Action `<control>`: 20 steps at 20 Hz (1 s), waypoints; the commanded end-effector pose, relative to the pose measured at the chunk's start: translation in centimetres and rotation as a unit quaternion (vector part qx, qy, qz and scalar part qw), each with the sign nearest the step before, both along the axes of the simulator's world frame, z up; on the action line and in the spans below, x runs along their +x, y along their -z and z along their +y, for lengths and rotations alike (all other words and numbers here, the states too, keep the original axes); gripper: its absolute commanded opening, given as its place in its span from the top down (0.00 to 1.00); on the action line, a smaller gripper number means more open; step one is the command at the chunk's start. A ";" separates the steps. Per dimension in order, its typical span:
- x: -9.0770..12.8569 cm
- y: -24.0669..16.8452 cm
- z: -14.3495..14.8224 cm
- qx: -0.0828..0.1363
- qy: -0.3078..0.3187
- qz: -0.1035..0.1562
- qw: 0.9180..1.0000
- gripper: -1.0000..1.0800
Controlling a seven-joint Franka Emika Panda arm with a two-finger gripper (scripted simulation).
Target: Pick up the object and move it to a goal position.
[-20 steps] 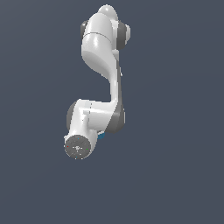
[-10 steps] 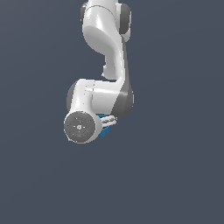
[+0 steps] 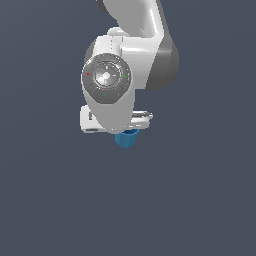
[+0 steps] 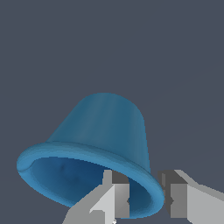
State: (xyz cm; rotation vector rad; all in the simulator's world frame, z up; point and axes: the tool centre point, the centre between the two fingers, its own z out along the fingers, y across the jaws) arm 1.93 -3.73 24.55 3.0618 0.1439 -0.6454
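Motion since a second ago has swung the white arm closer to the exterior camera, and the small bright blue tapered plastic cup [image 3: 126, 138] hangs at six o'clock beneath it. My end effector [image 4: 144, 197] is clenched across the cup's rim, one finger inside, one outside. I judge the lift done, transport underway.

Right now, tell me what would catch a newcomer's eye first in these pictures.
The white robot arm fills the upper middle of the exterior view, its round grey joint cap facing the camera. Below it peeks a bright blue cup. In the wrist view, the gripper pinches the cup's rim, one finger inside the mouth.
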 end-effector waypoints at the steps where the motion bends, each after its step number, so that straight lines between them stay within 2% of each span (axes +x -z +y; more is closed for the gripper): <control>1: -0.1 -2.7 1.4 -0.009 0.022 -0.023 0.999 1.00; 10: -0.7 -11.0 6.2 -0.039 0.093 -0.092 0.991 1.00; 20: -1.7 -18.8 11.7 -0.070 0.163 -0.161 0.971 1.00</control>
